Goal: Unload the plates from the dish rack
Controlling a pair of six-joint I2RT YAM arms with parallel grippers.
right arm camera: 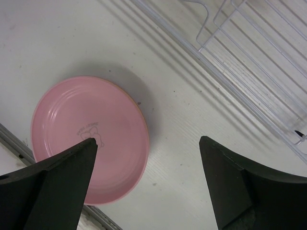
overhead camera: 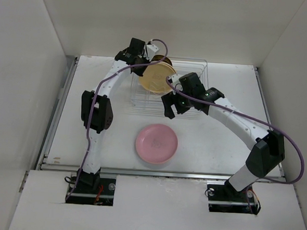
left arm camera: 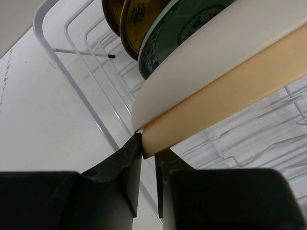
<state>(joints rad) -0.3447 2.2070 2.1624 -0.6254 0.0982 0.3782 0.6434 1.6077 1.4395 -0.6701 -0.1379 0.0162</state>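
Note:
The dish rack [overhead camera: 195, 65] stands at the back of the table with plates upright in it. In the left wrist view they sit in a row: a yellow plate [left arm camera: 230, 91], a cream one [left arm camera: 211, 57], a teal-patterned one [left arm camera: 168, 33] and brown-and-yellow ones [left arm camera: 136, 19]. My left gripper [left arm camera: 149, 148] is shut on the rim of the yellow plate [overhead camera: 157, 78], at the rack's left end. A pink plate [overhead camera: 156, 143] lies flat on the table in front of the rack. My right gripper [right arm camera: 147, 143] hangs open and holds nothing, just behind the pink plate [right arm camera: 81, 124], near the rack's front edge.
White walls enclose the table on the left, right and back. A raised lip [overhead camera: 160, 173] runs along the table's near edge. The rack's wire floor [right arm camera: 249, 72] to the right of the plates holds nothing.

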